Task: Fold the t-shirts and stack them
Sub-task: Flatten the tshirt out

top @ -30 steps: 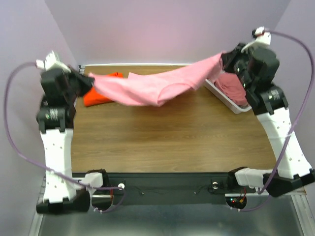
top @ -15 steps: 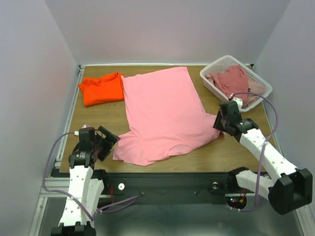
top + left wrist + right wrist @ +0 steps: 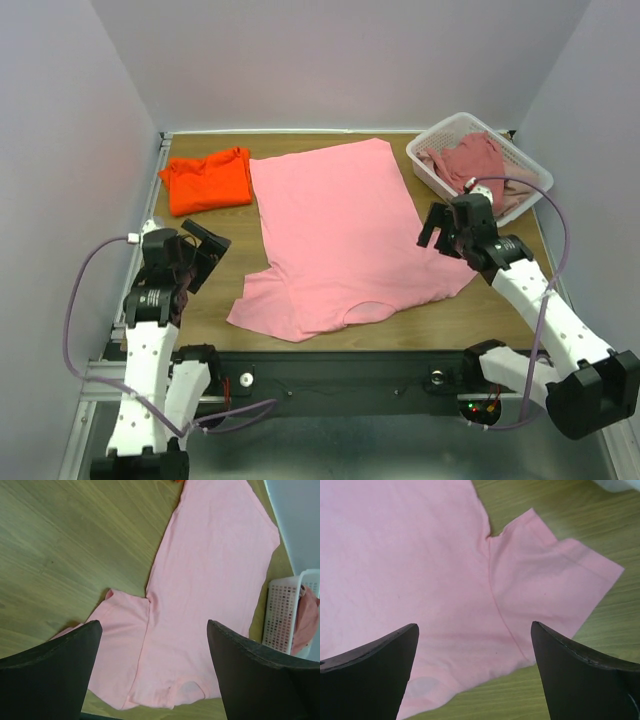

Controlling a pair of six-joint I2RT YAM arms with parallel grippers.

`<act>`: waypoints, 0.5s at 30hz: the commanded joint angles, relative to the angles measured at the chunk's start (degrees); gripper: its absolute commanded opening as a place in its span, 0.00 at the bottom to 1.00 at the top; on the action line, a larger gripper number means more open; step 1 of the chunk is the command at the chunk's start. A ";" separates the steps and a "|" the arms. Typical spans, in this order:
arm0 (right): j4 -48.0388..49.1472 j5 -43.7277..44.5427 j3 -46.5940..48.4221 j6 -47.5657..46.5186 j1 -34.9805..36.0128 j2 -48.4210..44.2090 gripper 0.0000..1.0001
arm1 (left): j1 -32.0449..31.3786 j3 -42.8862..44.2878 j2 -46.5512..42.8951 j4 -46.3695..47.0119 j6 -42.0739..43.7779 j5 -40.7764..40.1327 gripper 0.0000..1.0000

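While the pink t-shirt (image 3: pixel 335 235) lay flat, my left claw (image 3: pixel 210 248) at its eight o'clock and right claw (image 3: pixel 437 231) at three hung released.

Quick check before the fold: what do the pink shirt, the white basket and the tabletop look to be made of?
Pink shirt: thin matte knit, likely cotton; it lies limp with soft wrinkles and stitched hems. White basket: looks like moulded plastic, with a rigid perforated wall. Tabletop: wood-grain surface with a slight sheen, probably laminate or veneer.
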 commanded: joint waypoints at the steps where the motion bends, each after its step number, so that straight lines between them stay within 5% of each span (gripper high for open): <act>1: 3.75 -7.26 -1.27 -0.87 0.04 2.21 1.00 | -2.71 -1.41 7.28 8.44 0.32 1.80 0.99; 6: 8.93 -11.93 -4.79 1.67 3.01 7.38 1.00 | -18.50 0.25 19.03 18.11 -2.67 -2.94 0.99; 15: 13.51 -9.47 -7.52 6.42 7.33 19.69 1.00 | -27.76 11.06 49.62 26.91 1.63 0.22 0.98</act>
